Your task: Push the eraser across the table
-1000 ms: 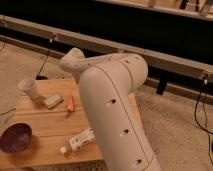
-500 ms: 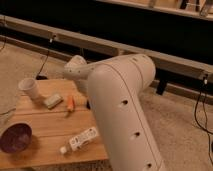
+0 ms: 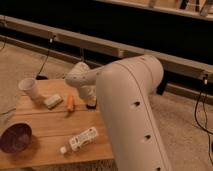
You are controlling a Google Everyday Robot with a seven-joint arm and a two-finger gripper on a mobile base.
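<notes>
Entry: arm position vs. the two earlier frames. The white wrist has come down and slid toward frame centre, from above the table's [image 3: 45,125] far edge to low over the planks. The thick arm link [image 3: 132,120] has swung right and now fills the centre of the frame. Nothing on the table has shifted.

The gripper [image 3: 89,99] sits at the table's upper right, just right of the orange stick [image 3: 70,103]. Its fingers are clenched, with nothing seen between them.

The small dark patch at the gripper tip is its own dark fingertips, near the far right of the tabletop.

Judgement: the push itself has not begun. A closed tip suits shoving a flat block.

Hidden or unclear:
- The arm link covers the table's right edge and near right corner.
- The eraser's outline and long axis are not readable.
- The purple bowl [image 3: 15,137] is cut by the left frame edge.

Elsewhere, the cream block [image 3: 52,101], white cup [image 3: 30,89] and white bottle [image 3: 80,140] lie well clear of the gripper.
</notes>
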